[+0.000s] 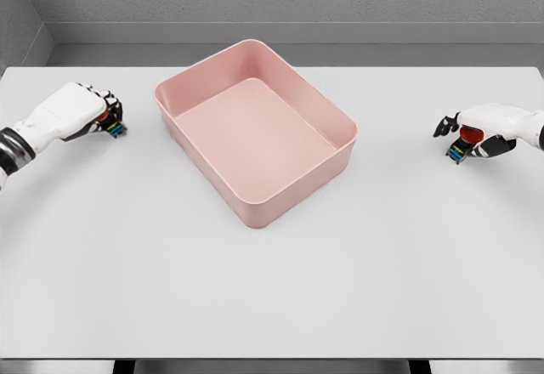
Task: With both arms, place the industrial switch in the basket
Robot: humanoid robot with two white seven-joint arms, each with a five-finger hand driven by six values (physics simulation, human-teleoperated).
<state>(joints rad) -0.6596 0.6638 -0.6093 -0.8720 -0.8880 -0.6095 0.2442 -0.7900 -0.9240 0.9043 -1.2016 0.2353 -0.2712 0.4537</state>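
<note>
A pink rectangular basket point(299, 191) stands turned at an angle on the white table, slightly left of the middle, and its inside is bare. An industrial switch shows at each hand in the head view. My left hand point(110, 119) rests at the table's left edge, a short way left of the basket, its fingers closed around one switch. My right hand point(455, 140) hovers near the right edge, well away from the basket, with fingers that also hold a switch.
The white table point(272, 289) spreads wide in front of the basket, with its front edge near the bottom of the picture. A grey wall runs behind the table's far edge.
</note>
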